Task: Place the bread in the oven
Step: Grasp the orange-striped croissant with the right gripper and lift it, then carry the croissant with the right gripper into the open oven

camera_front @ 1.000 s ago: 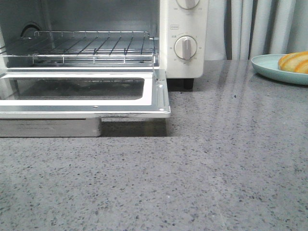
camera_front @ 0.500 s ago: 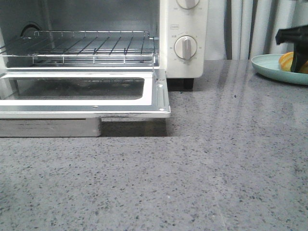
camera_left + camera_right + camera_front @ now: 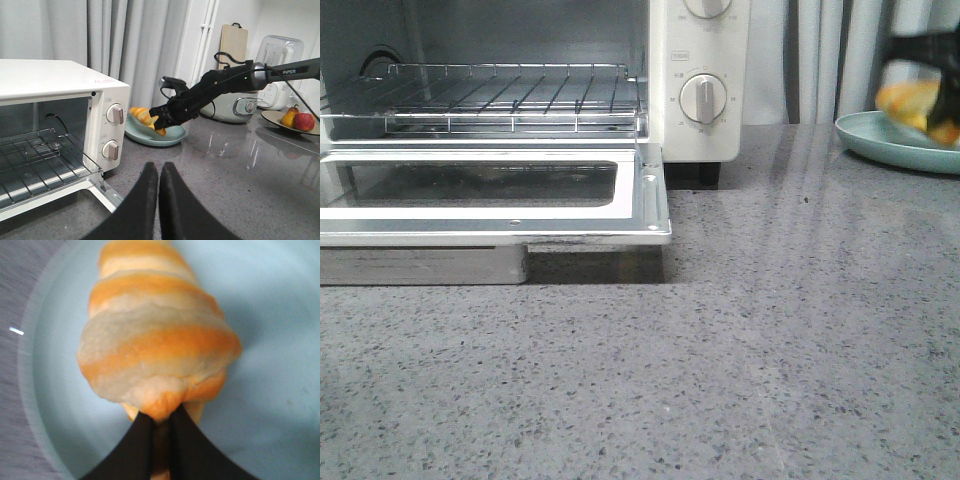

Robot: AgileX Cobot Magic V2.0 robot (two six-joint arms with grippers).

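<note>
Partly cut off at the front view's right edge, the right gripper (image 3: 932,75) and the bread (image 3: 910,100) show only as a motion-blurred smear over the plate (image 3: 880,140). Most of the oven (image 3: 705,80) fits that frame, its door (image 3: 500,205) folded down flat and its rack (image 3: 510,95) bare.

A speckled grey stone desk (image 3: 770,350) carries everything, with pale curtains (image 3: 120,45) behind. Farther back on the desk sit a white appliance (image 3: 240,105) and a dish of fruit (image 3: 295,120).

From the left wrist view the bread (image 3: 145,117) hangs just above the plate (image 3: 155,135), beside the oven's dials. Its jaws are clamped narrow on one tapered end of the bread (image 3: 155,350). The left gripper (image 3: 158,172) hovers over the desk, jaws nearly touching and holding nothing.
</note>
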